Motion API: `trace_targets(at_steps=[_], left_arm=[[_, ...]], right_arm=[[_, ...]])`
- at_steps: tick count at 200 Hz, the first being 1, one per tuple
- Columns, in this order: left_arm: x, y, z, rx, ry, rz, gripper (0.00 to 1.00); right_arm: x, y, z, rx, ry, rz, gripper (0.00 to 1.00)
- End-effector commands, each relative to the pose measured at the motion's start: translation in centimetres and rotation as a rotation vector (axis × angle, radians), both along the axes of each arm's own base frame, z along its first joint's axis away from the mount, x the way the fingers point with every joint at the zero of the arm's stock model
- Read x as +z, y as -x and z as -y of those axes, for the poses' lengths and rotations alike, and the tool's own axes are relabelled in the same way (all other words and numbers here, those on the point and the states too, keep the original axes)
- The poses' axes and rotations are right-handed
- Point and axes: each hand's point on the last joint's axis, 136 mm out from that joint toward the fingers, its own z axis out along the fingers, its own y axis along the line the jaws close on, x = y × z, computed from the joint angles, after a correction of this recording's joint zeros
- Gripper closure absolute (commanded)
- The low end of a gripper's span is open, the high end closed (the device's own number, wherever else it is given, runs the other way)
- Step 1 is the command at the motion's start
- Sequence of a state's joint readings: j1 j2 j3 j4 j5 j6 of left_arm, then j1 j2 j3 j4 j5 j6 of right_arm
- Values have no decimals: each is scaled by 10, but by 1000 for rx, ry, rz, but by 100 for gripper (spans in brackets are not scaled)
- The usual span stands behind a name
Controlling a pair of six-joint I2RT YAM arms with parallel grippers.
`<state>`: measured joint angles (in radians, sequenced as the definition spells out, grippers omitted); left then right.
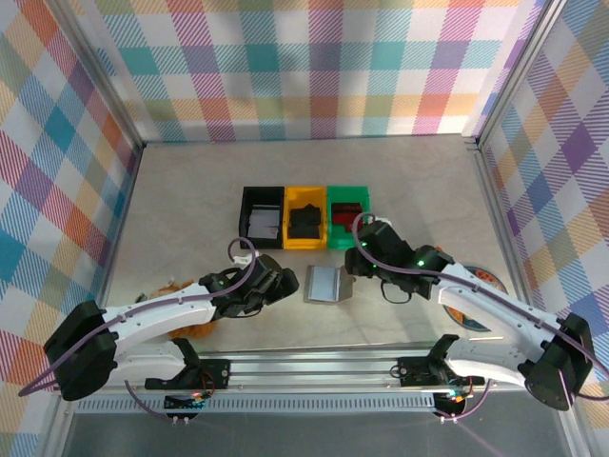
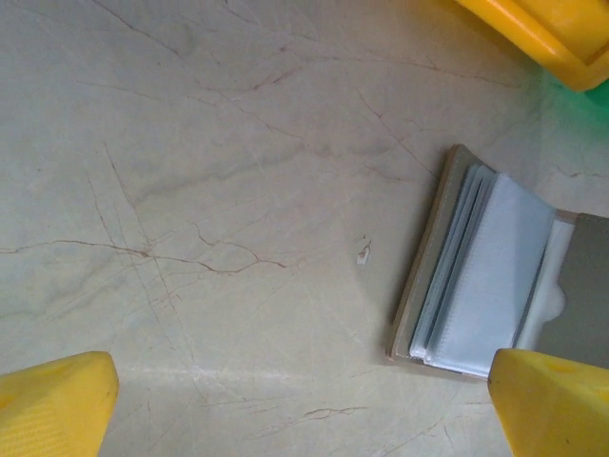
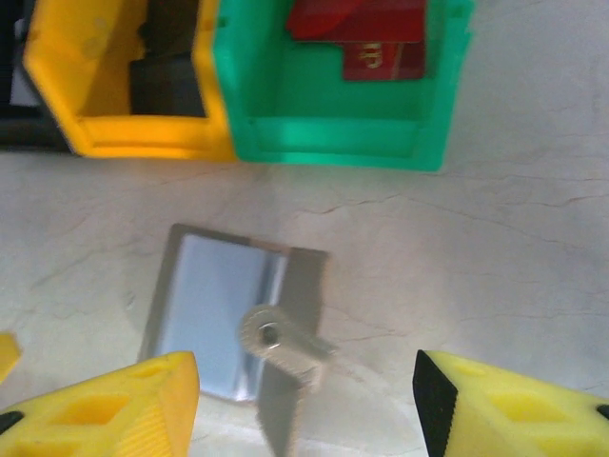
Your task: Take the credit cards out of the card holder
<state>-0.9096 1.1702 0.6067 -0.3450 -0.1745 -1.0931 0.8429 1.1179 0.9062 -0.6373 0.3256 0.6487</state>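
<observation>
Right end effector (image 3: 304, 409): parted, empty, over card holder (image 3: 219, 305) spread for access.
Left end effector (image 2: 304, 414): wide, empty.
Credit cards (image 3: 381, 48): in green bin (image 3: 324, 143).

The card holder (image 2: 495, 276) runs off the right edge of the left wrist view, and a fingertip (image 2: 552, 400) of the left pincer (image 2: 304, 409) covers its near corner. In the right wrist view its lower end is cut by the bottom edge and its tab (image 3: 281, 343) is blurred. The credit cards (image 3: 381, 59) in the green bin (image 3: 333, 133) are cropped at the top, their print unreadable. From above, an orange thing (image 1: 174, 285), perhaps cloth, lies mostly hidden under the left arm (image 1: 162, 314).
</observation>
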Motion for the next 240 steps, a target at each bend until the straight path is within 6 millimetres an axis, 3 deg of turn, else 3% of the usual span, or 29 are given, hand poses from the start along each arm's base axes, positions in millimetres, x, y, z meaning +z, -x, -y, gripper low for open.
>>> trace_targets(at_steps=[1,14,28,52,122,155,176,216,240], left_arm=[[12,0,-7,-2,-30,38,0],[12,1,-12,10,-35,44,0],[15,1,-17,21,-32,59,0],[18,2,-25,28,-41,87,0],[7,11,-44,43,-92,77,0],[13,11,-49,53,-89,96,0],[12,11,-50,54,-88,97,0],[7,11,-49,51,-98,88,0],[6,11,-50,48,-106,91,0]], right_arm=[[18,7,-18,1,-51,-26,38],[16,12,-44,57,-128,-78,43],[3,16,-57,75,-112,-130,41],[-25,18,-62,56,-10,-219,41],[-49,25,-89,61,104,-344,34],[-71,27,-83,31,170,-366,49],[-90,29,-83,43,172,-382,49],[-108,19,-98,74,215,-394,43],[-117,14,-93,39,246,-415,42]])
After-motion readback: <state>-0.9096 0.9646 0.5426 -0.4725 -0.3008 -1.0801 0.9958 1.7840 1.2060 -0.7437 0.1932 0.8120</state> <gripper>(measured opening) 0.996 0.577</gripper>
